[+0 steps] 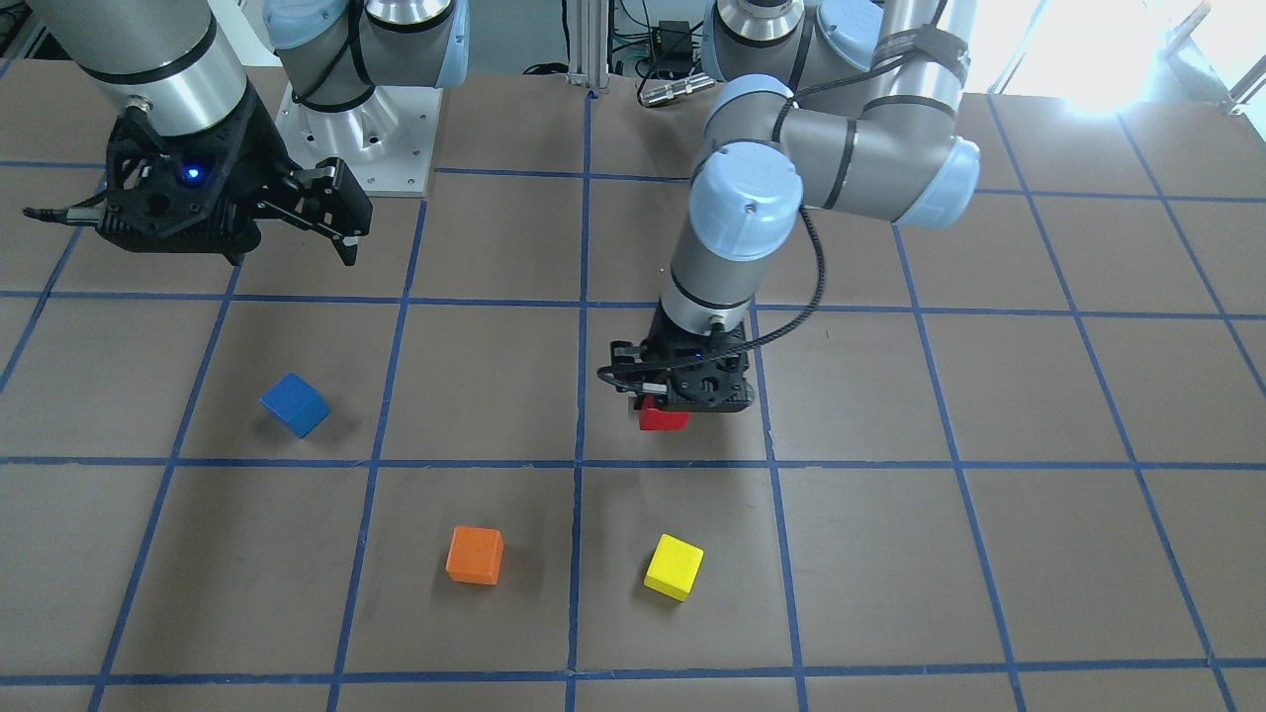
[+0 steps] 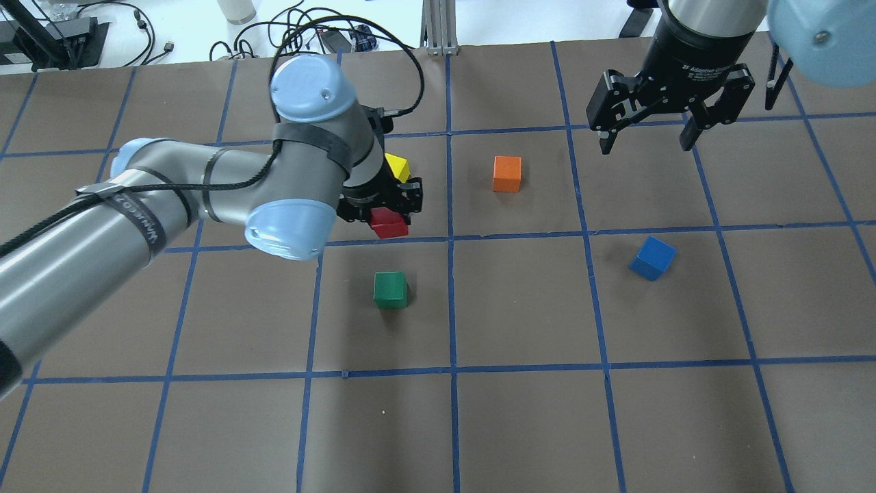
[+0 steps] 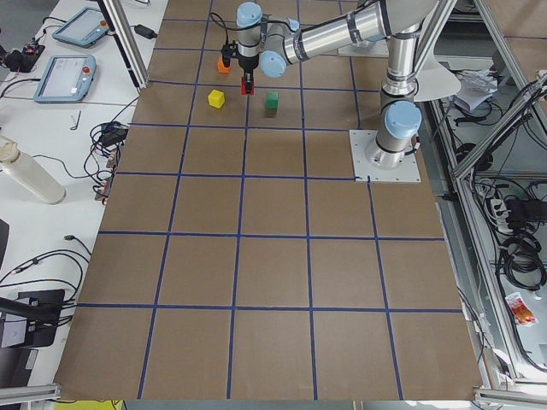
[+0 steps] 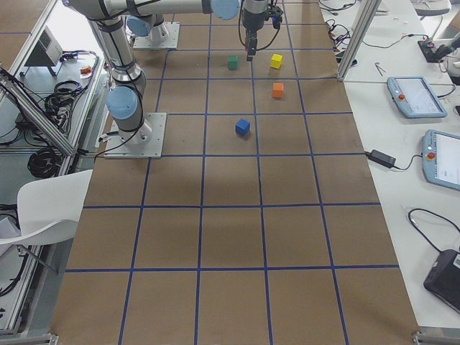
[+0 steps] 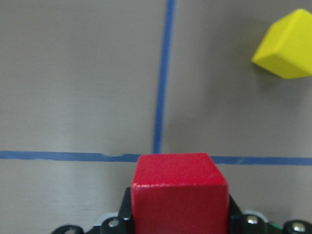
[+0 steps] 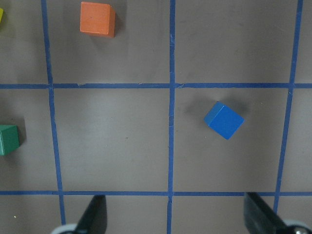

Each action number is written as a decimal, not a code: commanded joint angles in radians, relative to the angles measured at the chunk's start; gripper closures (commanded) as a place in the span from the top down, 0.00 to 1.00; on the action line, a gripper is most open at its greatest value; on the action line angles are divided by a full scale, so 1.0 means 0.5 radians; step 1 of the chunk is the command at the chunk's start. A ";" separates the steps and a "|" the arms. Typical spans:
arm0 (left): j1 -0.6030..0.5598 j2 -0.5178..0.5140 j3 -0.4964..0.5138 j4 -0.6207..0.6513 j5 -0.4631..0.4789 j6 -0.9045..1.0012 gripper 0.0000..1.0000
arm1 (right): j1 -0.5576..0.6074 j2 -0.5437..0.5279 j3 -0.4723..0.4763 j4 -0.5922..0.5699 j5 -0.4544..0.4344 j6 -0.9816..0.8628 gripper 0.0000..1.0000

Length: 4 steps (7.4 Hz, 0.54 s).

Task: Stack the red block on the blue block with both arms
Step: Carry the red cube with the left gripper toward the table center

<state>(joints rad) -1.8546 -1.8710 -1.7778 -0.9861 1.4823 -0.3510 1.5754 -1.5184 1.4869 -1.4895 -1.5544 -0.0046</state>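
My left gripper (image 2: 391, 213) is shut on the red block (image 2: 389, 224), low over the table left of the centre line. The left wrist view shows the red block (image 5: 179, 191) clamped between the jaws. In the front view it (image 1: 661, 415) sticks out under the left gripper (image 1: 680, 403). The blue block (image 2: 652, 258) lies free and turned on the right half; it also shows in the front view (image 1: 295, 404) and the right wrist view (image 6: 224, 120). My right gripper (image 2: 643, 145) is open and empty, high above the table beyond the blue block.
An orange cube (image 2: 507, 173) sits right of the centre line at the far side. A yellow cube (image 2: 397, 166) lies just beyond my left gripper. A green cube (image 2: 391, 289) sits nearer the robot than the red block. Blue tape lines grid the brown table.
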 commanded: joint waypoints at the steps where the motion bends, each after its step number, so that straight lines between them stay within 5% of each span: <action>1: -0.293 -0.184 0.208 0.000 -0.007 -0.331 0.07 | 0.000 0.000 -0.001 0.000 -0.002 0.000 1.00; 4: -0.435 -0.421 0.248 0.051 0.014 -0.421 0.11 | 0.000 0.000 -0.001 0.000 -0.002 0.000 1.00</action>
<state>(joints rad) -2.0459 -2.0361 -1.6584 -0.9736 1.4861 -0.5415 1.5754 -1.5186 1.4864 -1.4895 -1.5554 -0.0046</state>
